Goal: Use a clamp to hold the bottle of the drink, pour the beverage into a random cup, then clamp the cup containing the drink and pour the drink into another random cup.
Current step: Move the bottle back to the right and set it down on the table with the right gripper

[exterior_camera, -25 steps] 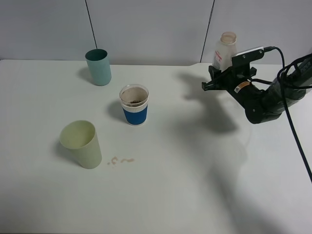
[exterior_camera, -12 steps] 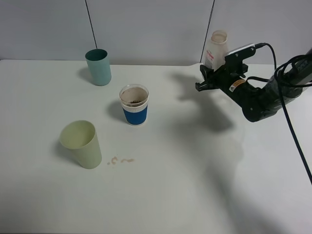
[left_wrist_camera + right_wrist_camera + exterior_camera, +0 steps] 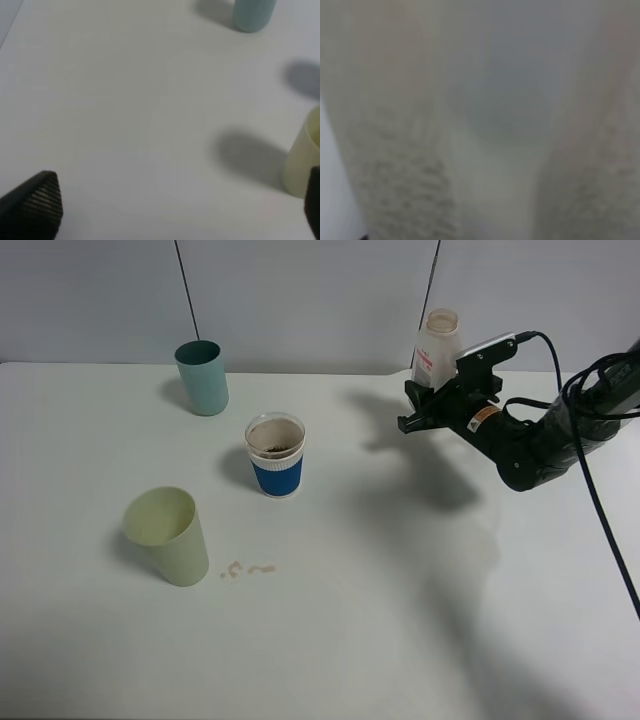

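- Exterior high view only: the right gripper (image 3: 424, 406), jaws pressed onto the bottle (image 3: 437, 342), holds it clear of the white table (image 3: 380, 640) at far right; the bottle's mouth is open and uppermost, its body slightly tilted; the red print on its white label is too small to read.
- Same view: the blue-banded cup (image 3: 274, 465), with a clear ribbed rim, stands left of centre with dark beverage (image 3: 274, 444) inside; the teal cup (image 3: 203, 378), plain and tapered, stands farther left; the pale green cup (image 3: 167, 538) is nearest; brown drips (image 3: 248, 569) lie just right of it.
- Right wrist view: only the bottle's translucent wall, blurred.
- Left wrist view: the left gripper (image 3: 175, 207) is spread wide and empty; its black fingertips (image 3: 35, 202) are ribbed.
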